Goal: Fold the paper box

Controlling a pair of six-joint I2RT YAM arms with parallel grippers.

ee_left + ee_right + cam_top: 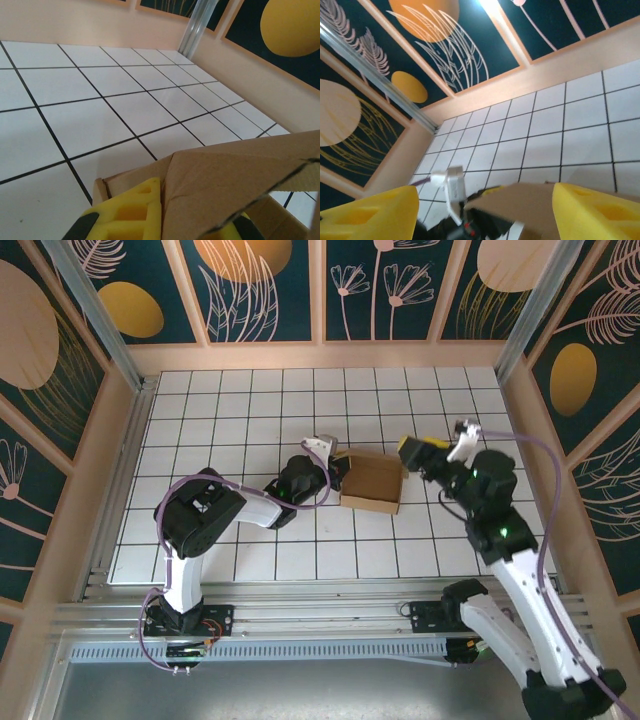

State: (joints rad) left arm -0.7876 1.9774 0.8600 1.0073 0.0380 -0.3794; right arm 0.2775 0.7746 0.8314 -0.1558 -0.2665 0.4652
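The left gripper [322,462] reached across the white, black-gridded table [200,420], its jaws narrowed around a raised flap on the near side of the plain brown corrugated-cardboard paper box [372,480]. They seemed to pinch that flap between yellow fingers [132,210]. In the left wrist view the cardboard rose out of the jaws and leaned away to their right, part-folded and creased. The paper box sat between the two sets of jaws, touching the left pair and just ahead of the right pair.

The right gripper [432,452] hovered at the opposite edge, jaws spread wide and empty. The right wrist view showed a cardboard edge low between its yellow fingertips [595,210].

The step in hand looked to be turning a wall or flap up along its crease. To do it well, the left jaws would likely need to hold firm as an anchor so the light box did not slide. The right jaws should come squarely onto the far panel and press along the score, not across it, to avoid buckling the board.
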